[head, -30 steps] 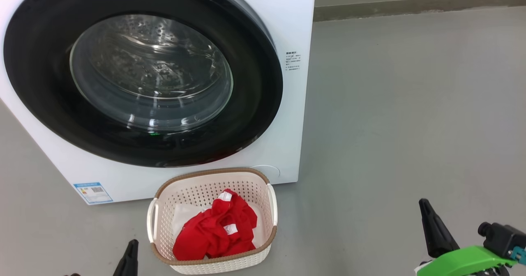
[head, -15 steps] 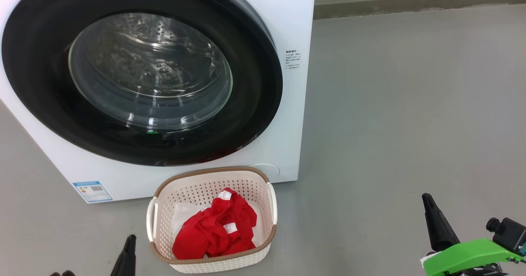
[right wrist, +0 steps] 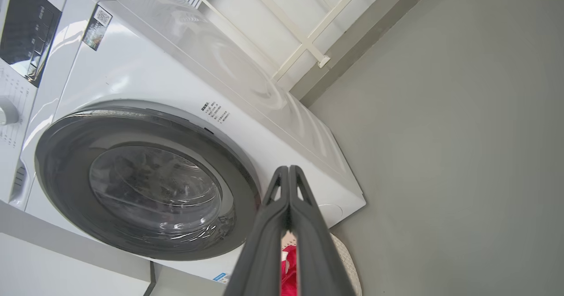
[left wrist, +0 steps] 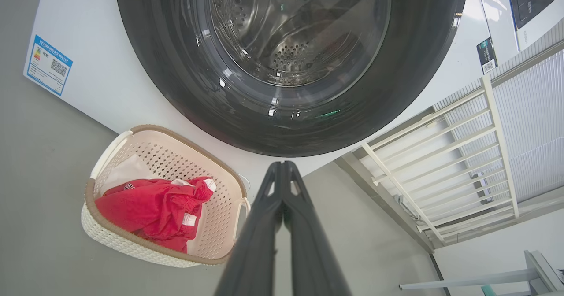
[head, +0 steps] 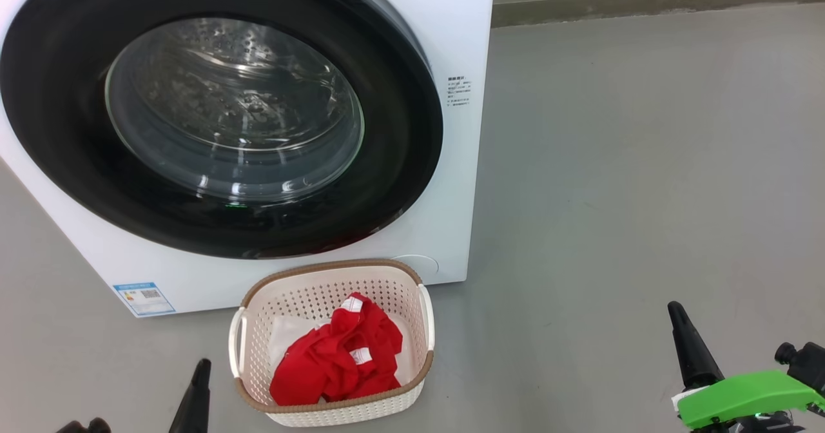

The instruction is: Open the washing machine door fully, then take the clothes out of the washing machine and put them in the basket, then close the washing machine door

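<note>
Apparently the job is near its end, so the risks left are small ones. Washer (head: pixel 464 182) stands on the grey floor (head: pixel 612 194) with its door (head: pixel 232 111) lying flat against the front. No red shows through the glass, and the drum looks empty. Whether the latch has caught cannot be told from these views, and an uncaught door could drift open, leaving the last step undone. A confirming push would need care, since the glass bulges and a narrow fingertip could slide off it. Basket (head: pixel 309 298) sits on the floor just in front of the washer, below the door's lower rim. It looks light, so a passing arm could shove or tip it. Clothes (head: pixel 338 362) lie heaped inside, toward the near wall, with the top of the heap well below rim height. A tip toward the robot would likely spill them. Left gripper (head: pixel 203 362) is pressed shut and empty, near the basket's left handle, so a careless sideways sweep is the likeliest cause of a knock. Right gripper (head: pixel 673 305) is likewise shut and empty, well apart over bare floor, and poses little risk.
</note>
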